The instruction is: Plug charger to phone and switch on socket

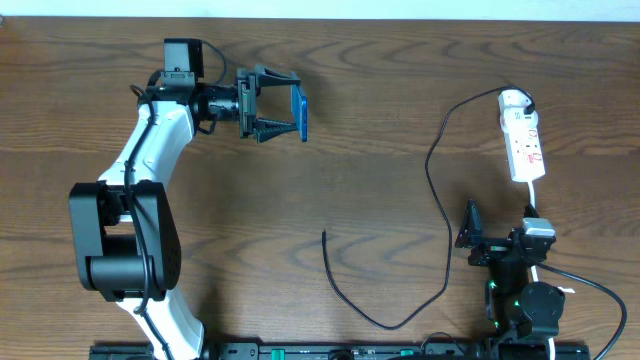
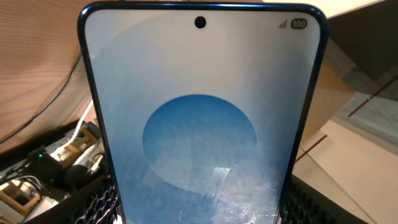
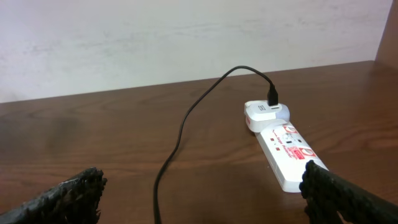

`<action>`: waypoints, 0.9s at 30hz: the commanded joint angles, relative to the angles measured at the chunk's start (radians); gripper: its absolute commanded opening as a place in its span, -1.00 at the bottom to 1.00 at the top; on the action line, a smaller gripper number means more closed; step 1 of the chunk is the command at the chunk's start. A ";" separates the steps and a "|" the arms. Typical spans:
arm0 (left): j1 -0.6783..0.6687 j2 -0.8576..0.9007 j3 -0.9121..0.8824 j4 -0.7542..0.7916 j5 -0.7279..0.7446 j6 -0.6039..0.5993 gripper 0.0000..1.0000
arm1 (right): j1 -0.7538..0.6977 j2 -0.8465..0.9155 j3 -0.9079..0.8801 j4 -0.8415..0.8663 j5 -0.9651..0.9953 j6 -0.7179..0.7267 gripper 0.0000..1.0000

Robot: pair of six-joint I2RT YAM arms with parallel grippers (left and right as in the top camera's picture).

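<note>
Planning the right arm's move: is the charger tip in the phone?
No, the charger tip lies on the table, apart from the phone.

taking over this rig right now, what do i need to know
Left gripper: shut on the phone, held up at the left, screen lit.
Right gripper: open, empty, just short of the socket.
Charger: plugged in at the socket's far end; free tip lies loose mid-table.
Done: phone gripped, charger in socket.
Left: tip into phone, switch socket on; switch state unreadable.
</note>
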 commanded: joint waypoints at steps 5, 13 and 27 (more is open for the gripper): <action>0.004 -0.027 0.022 0.041 0.048 -0.130 -0.85 | 0.010 -0.003 -0.002 -0.004 0.011 0.014 0.99; 0.004 -0.027 0.022 0.041 0.048 -0.137 -0.85 | 0.011 -0.003 -0.002 -0.004 0.011 0.014 0.99; 0.004 -0.027 0.022 0.041 0.048 -0.137 -0.85 | 0.010 -0.003 -0.002 -0.004 0.011 0.014 0.99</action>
